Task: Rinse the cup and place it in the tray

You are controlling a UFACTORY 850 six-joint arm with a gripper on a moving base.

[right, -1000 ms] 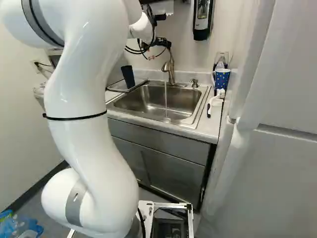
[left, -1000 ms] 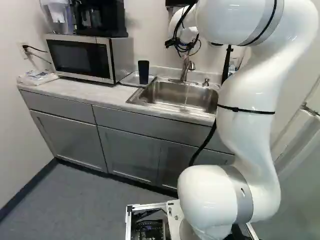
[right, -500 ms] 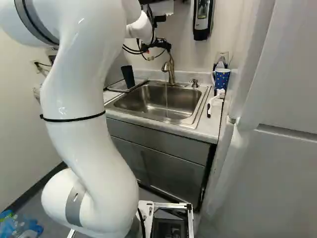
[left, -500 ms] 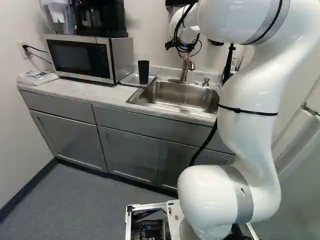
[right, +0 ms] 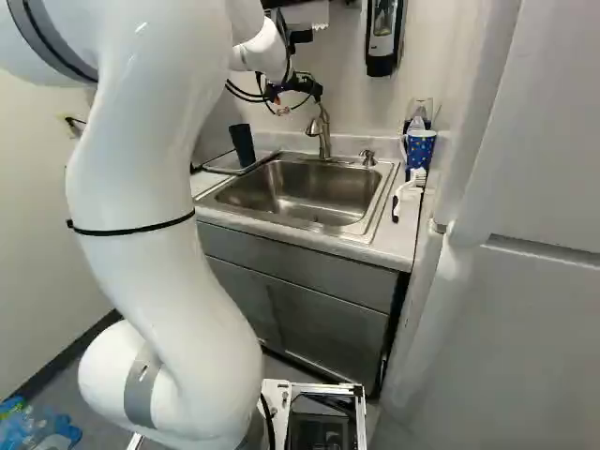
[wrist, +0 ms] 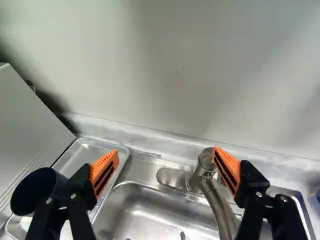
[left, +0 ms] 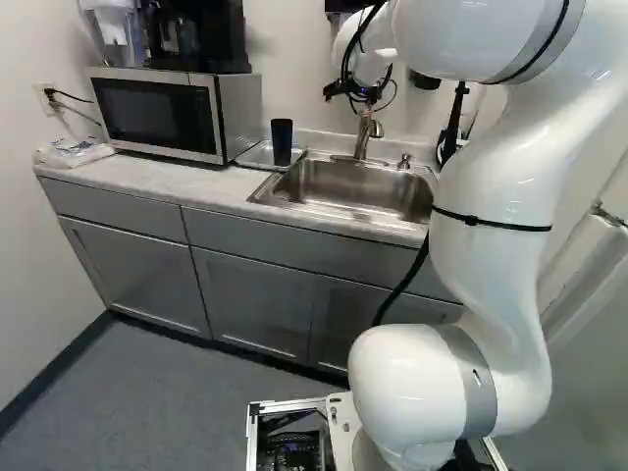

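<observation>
arm [left: 481, 177] of ours rises closest to us, one thick white bend leaning up from its joint, then reaching forward over the counter [left: 206, 191] with its far end lowered. ahead we see one steel sink [right: 295, 192], and at its right in the right base view one brush [right: 407, 190] and one spotted cup [right: 421, 150], blue with pale dots. behind the basin stand one faucet [right: 323, 141], brushed and curved, and one soap pump [right: 367, 158]. just above the faucet hangs our hand [right: 317, 91], its two orange-padded fingers spread well apart; in the wrist view the faucet's top shows between them. left of the sink in the left base view we have one shallow silver tray [wrist: 87, 151], and on it one dark cup [left: 282, 142], deep navy, smooth and plain, wider at the mouth than the foot, standing upright with its mouth up. beside the tray sits one microwave [left: 157, 110], with a black door and a silvery frame.
</observation>
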